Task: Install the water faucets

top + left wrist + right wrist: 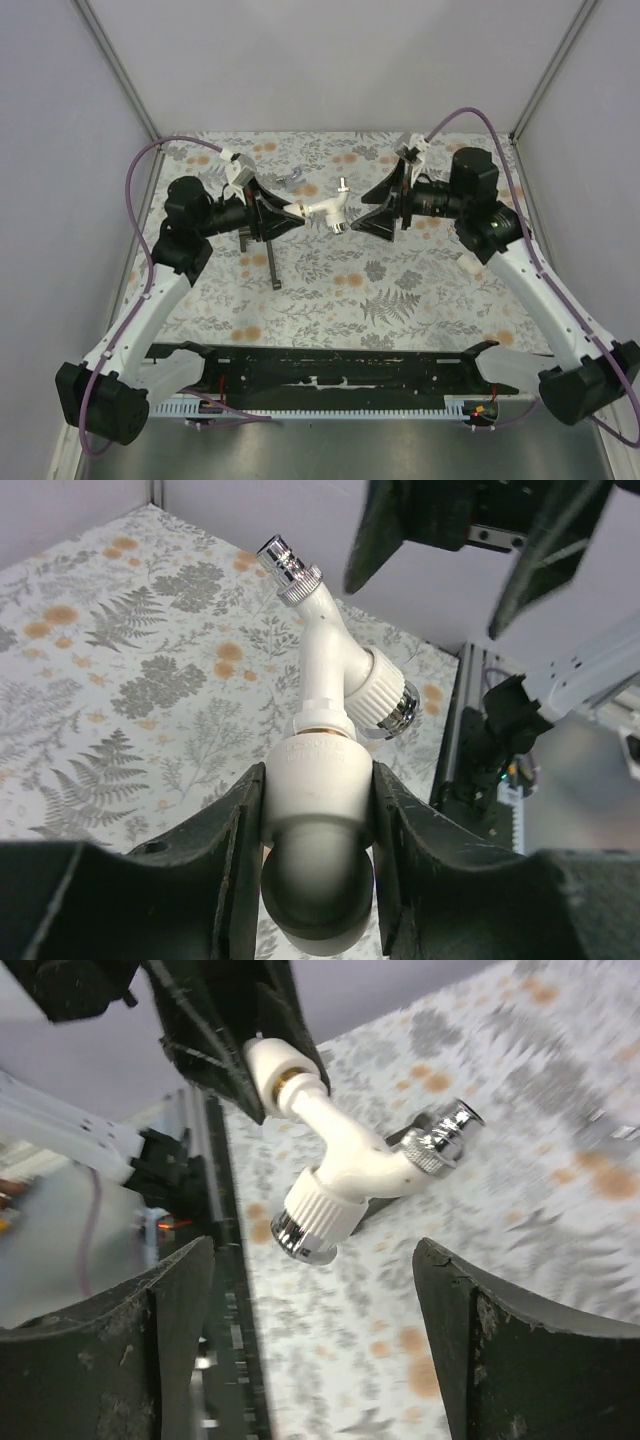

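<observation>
A white water faucet (pixel 325 211) with silvery metal ends is held in the air above the middle of the floral table mat. My left gripper (pixel 291 211) is shut on its round white base, seen close up in the left wrist view (pixel 318 810), where the faucet (pixel 330 670) points up and away. My right gripper (pixel 373 213) is open and empty, facing the faucet's free end from the right, a short gap away. In the right wrist view the faucet (pixel 350 1165) hangs ahead of the wide-apart fingers (pixel 180 1305), untouched.
A dark T-shaped metal tool (pixel 268 256) lies on the mat (pixel 400 290) under the left arm. A tiny grey metal piece (pixel 290 178) lies at the back. Grey walls close off the left, right and rear. A black rail (pixel 330 375) runs along the near edge.
</observation>
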{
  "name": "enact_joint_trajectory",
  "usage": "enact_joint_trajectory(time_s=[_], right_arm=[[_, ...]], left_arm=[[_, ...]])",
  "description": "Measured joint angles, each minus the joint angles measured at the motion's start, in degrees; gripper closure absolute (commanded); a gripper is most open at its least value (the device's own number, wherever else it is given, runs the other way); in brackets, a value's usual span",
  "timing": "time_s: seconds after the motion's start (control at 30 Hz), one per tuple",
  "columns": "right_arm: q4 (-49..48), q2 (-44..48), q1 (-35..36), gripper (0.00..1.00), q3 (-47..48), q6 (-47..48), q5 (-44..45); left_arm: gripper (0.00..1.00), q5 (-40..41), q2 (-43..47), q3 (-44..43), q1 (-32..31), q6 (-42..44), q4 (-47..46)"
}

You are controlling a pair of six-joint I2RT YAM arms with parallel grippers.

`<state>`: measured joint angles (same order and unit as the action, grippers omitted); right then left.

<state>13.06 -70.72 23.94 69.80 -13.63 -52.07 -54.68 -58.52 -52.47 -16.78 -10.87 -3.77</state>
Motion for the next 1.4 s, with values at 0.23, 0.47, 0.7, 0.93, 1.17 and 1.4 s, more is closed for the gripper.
enact_joint_trajectory(time_s=[0.23, 0.47, 0.7, 0.93, 1.17, 1.4], right_arm=[[0.52, 11.41, 0.20, 0.04, -4.87, 27.04, 2.12], [0.33, 11.63, 1.09, 0.02, -9.29, 39.98, 5.27], [-5.46, 10.82, 3.80, 0.02, -9.38, 42.88, 10.64], [-10.49, 8.37, 6.29, 0.04, -9.01, 43.67, 13.60], [-11.87, 5.46, 7.45, 0.13, -7.74, 42.05, 14.25], [-10.38, 4.17, 7.30, 0.21, -4.57, 35.23, 13.94]], left_arm=[[0.98, 1.27, -2.80, -2.03, 0.00, -16.17, -1.53], [0.98, 1.84, -5.03, -6.08, 0.00, -28.96, -2.05], [0.98, 1.11, -7.04, -7.21, 0.02, -34.56, -0.96], [0.98, -1.62, -7.56, -7.96, 0.04, -36.35, 0.59], [0.98, -2.69, -8.00, -9.14, 0.20, -36.44, 2.03], [0.98, -2.47, -8.09, -12.20, -0.46, -27.96, 9.60]])
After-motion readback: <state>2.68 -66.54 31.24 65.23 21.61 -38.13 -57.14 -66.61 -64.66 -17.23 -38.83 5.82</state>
